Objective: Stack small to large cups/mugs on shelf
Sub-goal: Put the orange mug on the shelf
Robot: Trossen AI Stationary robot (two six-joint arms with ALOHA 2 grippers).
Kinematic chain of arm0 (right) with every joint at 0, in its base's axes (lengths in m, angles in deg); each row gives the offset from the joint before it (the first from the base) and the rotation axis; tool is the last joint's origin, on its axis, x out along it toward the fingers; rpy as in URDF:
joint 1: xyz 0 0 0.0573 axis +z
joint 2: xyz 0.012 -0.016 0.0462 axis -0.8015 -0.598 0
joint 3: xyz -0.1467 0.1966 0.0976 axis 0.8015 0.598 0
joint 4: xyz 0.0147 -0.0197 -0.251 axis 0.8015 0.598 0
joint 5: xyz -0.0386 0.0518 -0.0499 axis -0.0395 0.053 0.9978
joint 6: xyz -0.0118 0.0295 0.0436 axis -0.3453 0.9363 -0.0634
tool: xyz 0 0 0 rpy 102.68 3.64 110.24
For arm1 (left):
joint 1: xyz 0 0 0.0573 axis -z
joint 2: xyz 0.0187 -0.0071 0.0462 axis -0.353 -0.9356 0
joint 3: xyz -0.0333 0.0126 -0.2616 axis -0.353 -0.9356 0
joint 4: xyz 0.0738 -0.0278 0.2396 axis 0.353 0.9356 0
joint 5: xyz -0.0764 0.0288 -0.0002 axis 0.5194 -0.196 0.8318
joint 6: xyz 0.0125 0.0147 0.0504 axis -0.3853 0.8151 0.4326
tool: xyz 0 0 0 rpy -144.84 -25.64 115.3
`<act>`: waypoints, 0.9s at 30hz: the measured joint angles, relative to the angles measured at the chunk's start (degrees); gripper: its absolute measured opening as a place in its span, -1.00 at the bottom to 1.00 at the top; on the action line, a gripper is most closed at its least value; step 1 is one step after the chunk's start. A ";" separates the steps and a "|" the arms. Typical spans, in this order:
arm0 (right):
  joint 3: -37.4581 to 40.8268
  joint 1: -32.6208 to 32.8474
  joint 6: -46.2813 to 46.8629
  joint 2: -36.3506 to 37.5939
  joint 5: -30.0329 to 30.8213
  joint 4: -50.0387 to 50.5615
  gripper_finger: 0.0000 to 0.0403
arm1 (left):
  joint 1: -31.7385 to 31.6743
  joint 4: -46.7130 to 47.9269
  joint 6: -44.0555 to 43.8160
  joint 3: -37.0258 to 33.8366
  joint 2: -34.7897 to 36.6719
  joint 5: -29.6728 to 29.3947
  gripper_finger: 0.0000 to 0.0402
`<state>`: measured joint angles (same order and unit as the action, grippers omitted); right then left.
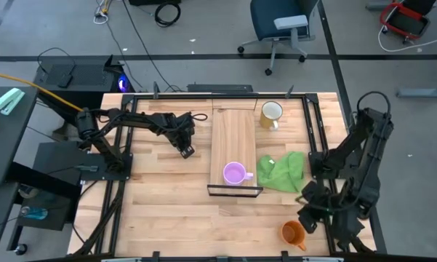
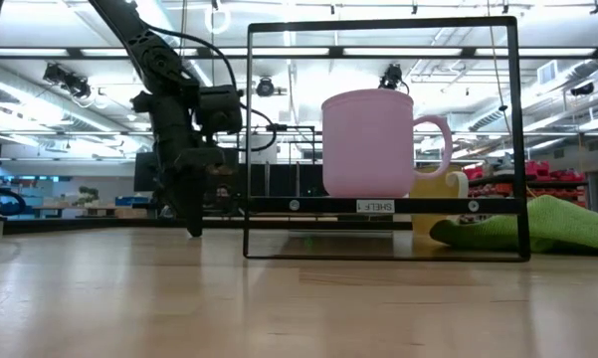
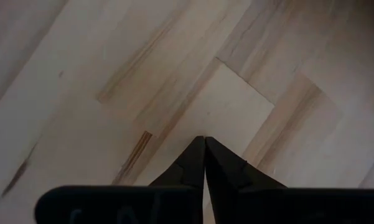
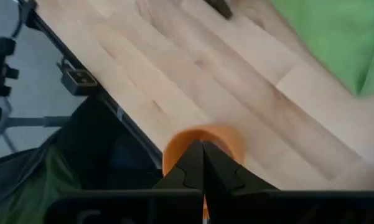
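The light-wood shelf [image 1: 233, 138] lies mid-table, its black frame [image 1: 235, 191] at the near end. The small purple mug [image 1: 235, 173] [image 2: 368, 144] stands upright on the shelf by that frame. The yellow-cream mug [image 1: 271, 113] [image 2: 443, 194] stands on the table beside the shelf's far right corner. The orange mug [image 1: 294, 233] [image 4: 205, 140] stands near the table's front right edge. My right gripper [image 1: 309, 217] [image 4: 203, 144] hangs shut above the table close to the orange mug, holding nothing. My left gripper [image 1: 187, 151] [image 3: 205, 138] is shut, pointing down, left of the shelf. My left gripper's shut fingertips [image 2: 194, 231] point down at the bare tabletop left of the shelf. Whether they touch the wood, I cannot tell.
A crumpled green cloth [image 1: 283, 171] [image 2: 567, 224] lies on the table right of the shelf, between the yellow-cream mug and the orange mug. Black rails [image 1: 316, 131] run along the table's sides. Bare wood spreads over the table's near left part.
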<state>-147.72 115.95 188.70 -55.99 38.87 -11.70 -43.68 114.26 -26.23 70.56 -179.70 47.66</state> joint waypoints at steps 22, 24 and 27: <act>-6.40 0.89 -0.05 -15.17 -13.09 5.46 -0.94 | 3.57 -1.90 1.20 -0.22 0.00 -2.01 -0.87; -6.21 0.89 -0.06 -15.58 -13.14 5.55 -0.90 | 3.57 -2.07 1.20 -0.22 0.00 -2.03 -0.89; -6.19 0.89 0.04 -15.78 -13.29 5.10 -0.81 | 3.57 -2.30 1.39 -0.23 0.00 -2.01 -0.92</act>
<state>-153.91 116.84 188.74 -71.76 25.58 -6.59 -40.11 111.96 -24.83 70.32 -179.70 45.65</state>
